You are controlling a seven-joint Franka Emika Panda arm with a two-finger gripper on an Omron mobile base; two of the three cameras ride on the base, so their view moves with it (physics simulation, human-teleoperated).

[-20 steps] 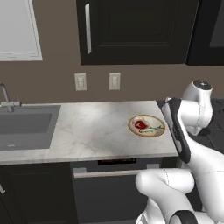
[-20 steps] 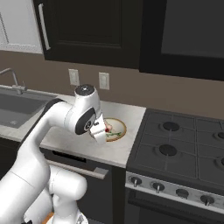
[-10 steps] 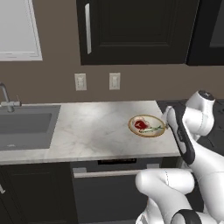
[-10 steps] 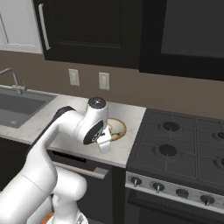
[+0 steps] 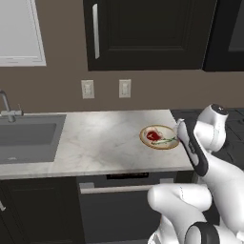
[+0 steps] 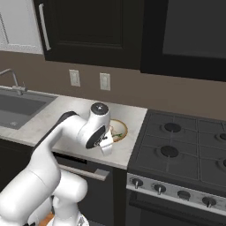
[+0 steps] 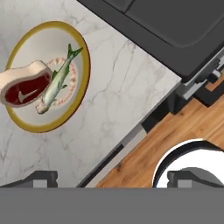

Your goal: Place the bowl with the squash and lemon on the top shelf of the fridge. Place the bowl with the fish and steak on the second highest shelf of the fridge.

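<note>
- The bowl sits on the marble counter, near its right end, close to the stove.
- It is a shallow bowl with a yellow rim; inside lie a red steak and a slim green fish, touching side by side.
- The robot's arm is bent over the counter's right front corner, with the hand above the edge beside the bowl.
- The gripper points down at the counter's edge; its two dark fingertips stand far apart at the bottom of the hand view, with nothing between them, so it is released.
- The bowl is off to one side of the gripper, well apart from both fingertips.
- Past the counter's edge the wood floor shows below.
- A sink with a faucet is set in the counter's far left end.
- Two outlets are on the brown wall, under dark cabinets.
</note>
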